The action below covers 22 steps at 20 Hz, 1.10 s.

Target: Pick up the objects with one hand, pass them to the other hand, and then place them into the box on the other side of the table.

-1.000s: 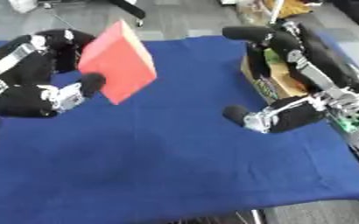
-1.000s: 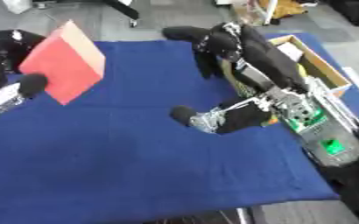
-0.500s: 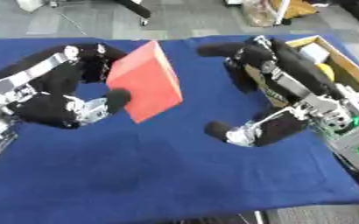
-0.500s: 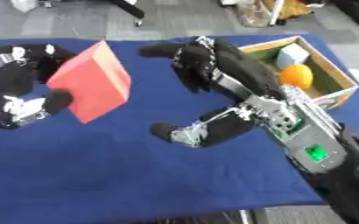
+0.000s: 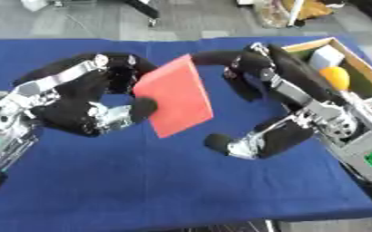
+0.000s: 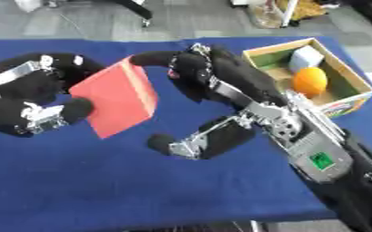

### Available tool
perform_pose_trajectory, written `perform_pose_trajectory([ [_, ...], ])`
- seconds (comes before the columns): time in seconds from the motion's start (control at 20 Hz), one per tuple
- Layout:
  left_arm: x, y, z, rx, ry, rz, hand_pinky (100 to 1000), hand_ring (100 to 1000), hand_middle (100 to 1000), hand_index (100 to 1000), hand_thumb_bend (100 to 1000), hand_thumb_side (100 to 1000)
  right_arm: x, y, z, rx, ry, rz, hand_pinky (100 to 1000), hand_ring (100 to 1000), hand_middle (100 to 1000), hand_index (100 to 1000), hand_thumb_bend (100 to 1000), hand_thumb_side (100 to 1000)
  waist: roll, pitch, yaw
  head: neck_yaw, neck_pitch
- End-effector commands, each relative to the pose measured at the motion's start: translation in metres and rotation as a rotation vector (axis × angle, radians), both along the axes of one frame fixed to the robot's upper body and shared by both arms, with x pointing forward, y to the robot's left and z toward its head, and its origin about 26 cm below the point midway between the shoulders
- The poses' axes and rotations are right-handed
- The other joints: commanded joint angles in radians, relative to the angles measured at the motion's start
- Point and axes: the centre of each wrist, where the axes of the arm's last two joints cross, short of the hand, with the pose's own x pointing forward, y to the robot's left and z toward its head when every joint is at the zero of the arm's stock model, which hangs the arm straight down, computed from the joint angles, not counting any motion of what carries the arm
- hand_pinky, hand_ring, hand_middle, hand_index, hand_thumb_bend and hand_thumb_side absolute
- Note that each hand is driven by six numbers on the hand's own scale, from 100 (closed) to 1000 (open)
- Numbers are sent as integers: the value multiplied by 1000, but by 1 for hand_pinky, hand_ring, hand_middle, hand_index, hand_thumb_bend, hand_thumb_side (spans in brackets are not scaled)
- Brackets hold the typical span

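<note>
Red block (image 5: 175, 101) pinched in left hand (image 5: 94, 108), thumb and fingers curled round it, held tilted above blue tabletop (image 5: 165, 181) | right hand (image 6: 213, 97) spread wide, fingertips by block's top edge, thumb below, contact unclear | box (image 6: 344, 77) at right holds orange ball (image 6: 310, 81), pale cube (image 6: 306, 58)

You have one red block (image 5: 175, 102) between two robot hands, the left robot hand (image 5: 94, 115) and the right robot hand (image 6: 213, 102), over one blue-covered table (image 5: 181, 181), and one box (image 6: 356, 86) holding two things, one orange ball (image 6: 309, 81) and one pale block (image 6: 306, 58).
</note>
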Motion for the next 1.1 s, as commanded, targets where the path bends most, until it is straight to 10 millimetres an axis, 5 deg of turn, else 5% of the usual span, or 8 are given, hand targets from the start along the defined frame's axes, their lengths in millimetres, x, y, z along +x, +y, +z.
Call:
perform_pose_trajectory([
  [0.05, -3, -3, 8, 48, -2, -56, 710, 598, 536, 675, 235, 450, -3, 1, 10, -6, -54, 14, 121, 126, 163, 911, 419, 421, 15, -1, -3, 4, 5],
  [0.75, -5, -8, 5, 124, 36, -113, 715, 611, 545, 685, 248, 450, -4, 4, 10, -17, -82, 17, 110, 117, 149, 900, 414, 416, 20, 0, -4, 7, 5],
  [1.1, -5, -10, 6, 124, 36, -112, 713, 610, 544, 684, 256, 452, -4, 4, 9, 2, -80, 33, 100, 100, 104, 757, 377, 365, 20, 0, -5, 7, 5],
])
